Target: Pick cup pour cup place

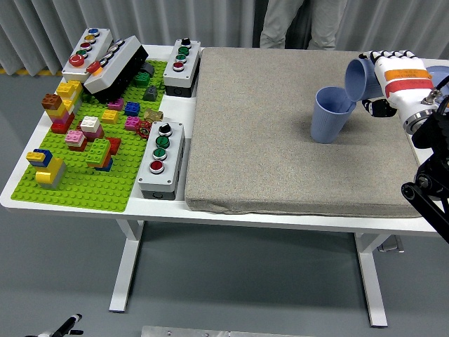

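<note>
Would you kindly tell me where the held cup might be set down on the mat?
The grey mat is bare left of and in front of the standing cup. The right hand holds the tilted cup over it. The green baseplate is crowded with bricks.

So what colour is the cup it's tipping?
Light blue, like the standing cup; head view.

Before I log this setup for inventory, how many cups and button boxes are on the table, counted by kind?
Blue cups: 2, one standing, one tilted in the right hand
Button boxes: 4
Total: 6
</note>
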Robot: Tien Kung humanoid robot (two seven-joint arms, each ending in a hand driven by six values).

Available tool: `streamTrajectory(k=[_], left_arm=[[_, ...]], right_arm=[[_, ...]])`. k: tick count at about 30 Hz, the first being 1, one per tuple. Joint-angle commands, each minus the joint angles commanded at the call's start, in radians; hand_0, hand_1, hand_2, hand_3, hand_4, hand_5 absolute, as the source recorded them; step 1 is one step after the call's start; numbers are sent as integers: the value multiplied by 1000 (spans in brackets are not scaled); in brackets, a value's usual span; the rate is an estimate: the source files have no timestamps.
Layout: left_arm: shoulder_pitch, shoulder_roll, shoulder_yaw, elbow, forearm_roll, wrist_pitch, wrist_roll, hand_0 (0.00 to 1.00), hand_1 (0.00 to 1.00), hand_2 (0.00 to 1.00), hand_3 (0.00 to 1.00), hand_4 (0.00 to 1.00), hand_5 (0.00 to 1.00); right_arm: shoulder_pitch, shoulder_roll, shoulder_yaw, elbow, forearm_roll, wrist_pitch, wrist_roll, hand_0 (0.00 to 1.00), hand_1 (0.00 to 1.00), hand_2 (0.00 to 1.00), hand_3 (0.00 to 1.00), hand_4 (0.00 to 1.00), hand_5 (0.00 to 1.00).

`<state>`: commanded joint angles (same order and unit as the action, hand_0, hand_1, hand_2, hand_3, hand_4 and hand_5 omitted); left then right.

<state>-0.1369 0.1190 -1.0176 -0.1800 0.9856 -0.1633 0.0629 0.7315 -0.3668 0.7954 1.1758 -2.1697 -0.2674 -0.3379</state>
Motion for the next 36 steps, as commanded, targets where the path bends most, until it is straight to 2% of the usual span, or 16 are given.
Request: streamTrajectory(k=[11,15,24,28,36], left_arm=[[1,0,-1,0,1,-1,0,840,827,896,789,644,998],[1,-1,-3,0,2,0,1,840,827,896,789,644,998],[4,-3,-1,0,2,0,2,840,827,896,788,644,998],[7,-4,-1,0,2,0,3,840,827,896,788,644,998],[9,-4,4,0,-2,-1,4,841,827,896,789,643,998]], right_arm=[[-4,8,7,-15,25,-3,2,894,723,618,707,765,228],[-13,23,21,-32,88,-27,12,894,723,618,707,765,228],[-47,94,141,-89,348,-81,99,894,724,618,704,760,235],[-54,110,211,-120,490,-93,159,894,724,618,704,760,235],[-74,124,379,-176,794,-82,252,897,725,618,700,757,233]])
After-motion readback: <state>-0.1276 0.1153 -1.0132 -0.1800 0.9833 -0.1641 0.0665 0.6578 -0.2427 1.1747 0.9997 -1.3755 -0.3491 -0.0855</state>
